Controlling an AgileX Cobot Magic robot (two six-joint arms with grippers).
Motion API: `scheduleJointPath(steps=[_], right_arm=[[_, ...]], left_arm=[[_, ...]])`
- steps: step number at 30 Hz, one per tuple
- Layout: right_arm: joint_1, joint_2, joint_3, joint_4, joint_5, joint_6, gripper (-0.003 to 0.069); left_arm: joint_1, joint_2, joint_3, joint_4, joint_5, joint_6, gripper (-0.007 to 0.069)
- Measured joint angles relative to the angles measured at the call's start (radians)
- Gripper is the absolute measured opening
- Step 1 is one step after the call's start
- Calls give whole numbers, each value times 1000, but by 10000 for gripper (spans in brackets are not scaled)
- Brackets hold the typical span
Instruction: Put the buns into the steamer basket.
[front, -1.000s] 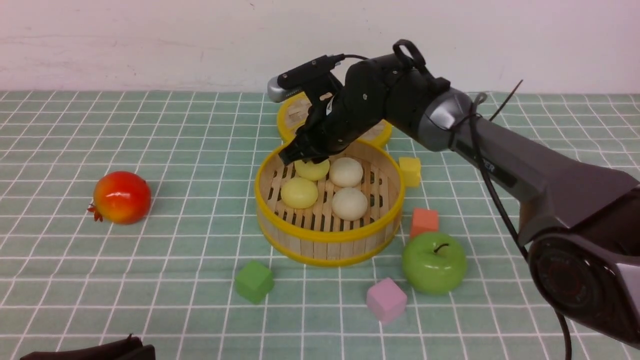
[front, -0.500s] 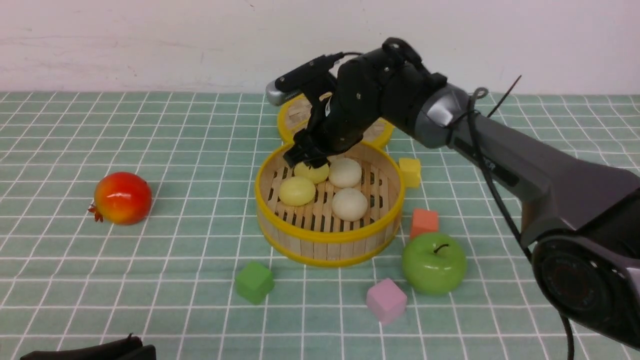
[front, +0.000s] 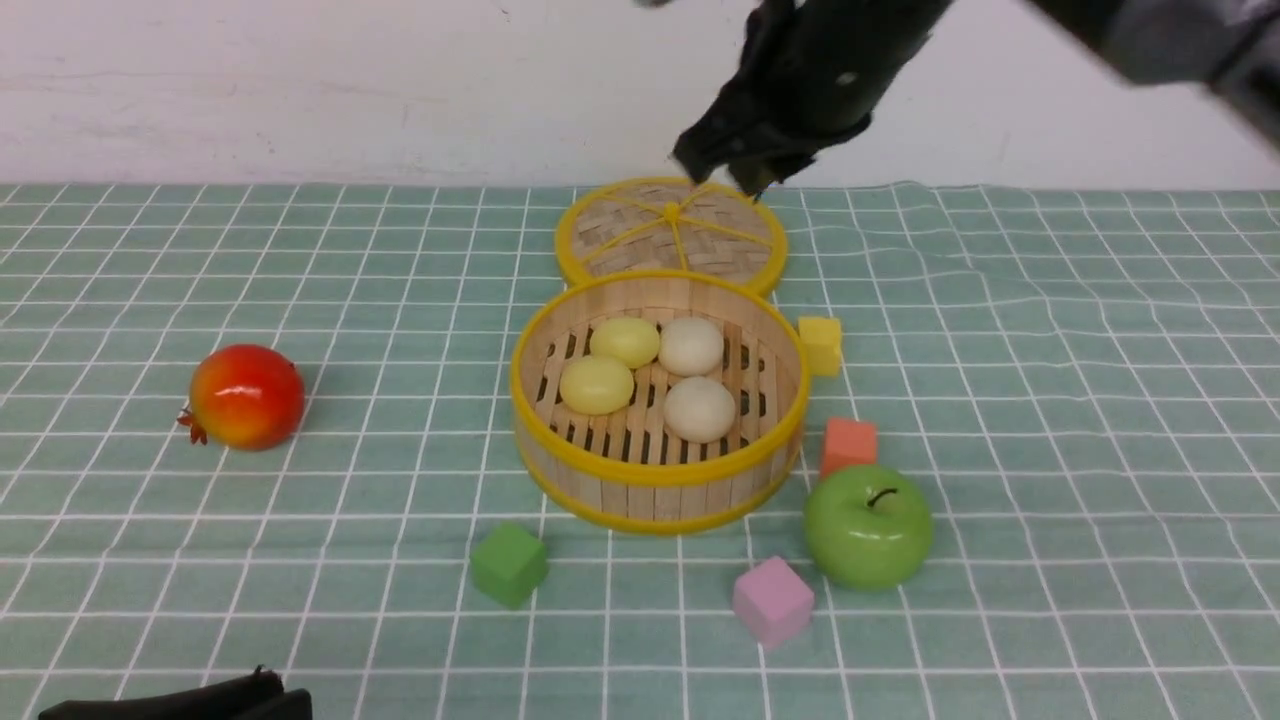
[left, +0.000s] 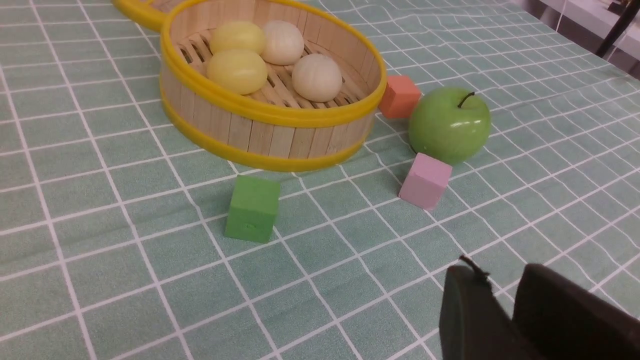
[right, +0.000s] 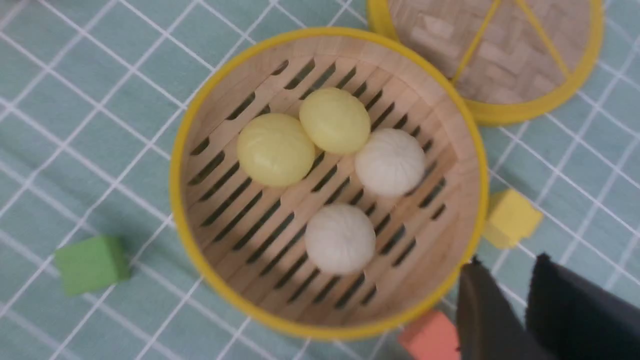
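The steamer basket (front: 650, 495) stands mid-table. All four buns lie on its slatted floor: two pale yellow buns (front: 625, 341) (front: 596, 384) and two cream-white buns (front: 690, 345) (front: 699, 408). They also show in the right wrist view, the yellow pair (right: 275, 149) touching and a white one (right: 340, 238) nearest. My right gripper (front: 720, 178) hangs high above the lid at the back, empty, jaws a little apart (right: 507, 260). My left gripper (left: 497, 270) rests low at the near left, empty, with its jaws nearly together.
The flat woven lid (front: 670, 228) lies behind the basket. A green apple (front: 868, 525), orange cube (front: 848, 444), yellow cube (front: 820, 343), pink cube (front: 771, 600) and green cube (front: 508, 562) ring the basket. A red pomegranate (front: 245, 395) sits at left.
My right gripper has moved away from the far yellow bun inside the basket and risen up and back, out over the lid. The bun stays in the basket.
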Motion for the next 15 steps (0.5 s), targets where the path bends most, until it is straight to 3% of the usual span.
scheduleJointPath(steps=[4, 8, 15], right_arm=[[0, -241, 236, 5, 5, 56, -11], [0, -437, 434, 5, 16, 94, -20], [0, -605, 548, 5, 21, 106, -20]], left_arm=[[0, 0, 0, 0, 0, 0, 145], [0, 0, 0, 0, 0, 0, 147], [0, 0, 0, 0, 0, 0, 147]])
